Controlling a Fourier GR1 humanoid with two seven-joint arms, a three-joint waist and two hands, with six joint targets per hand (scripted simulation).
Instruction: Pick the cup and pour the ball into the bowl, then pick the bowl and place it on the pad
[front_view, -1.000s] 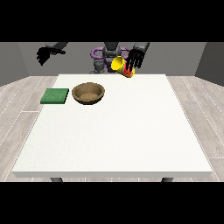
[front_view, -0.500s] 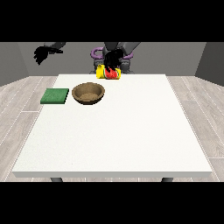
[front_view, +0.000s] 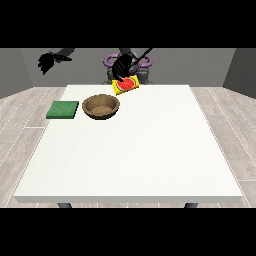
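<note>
While the hand at the view's right (front_view: 121, 66) has its fingers curled round the tipped yellow cup (front_view: 125, 85) just beyond the bowl (front_view: 101, 106), that cup looks light and stiff, best held by its side wall.

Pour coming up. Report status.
Hand at view's right curled round tilted yellow cup, red ball inside. Other hand raised, holding nothing. Brown bowl unobstructed beside green pad.

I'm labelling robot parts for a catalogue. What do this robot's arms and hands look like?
Both hands are black with fingers: one at the view's left, one at the view's right. The arms behind them look dark grey. No cables or markings can be made out.
</note>
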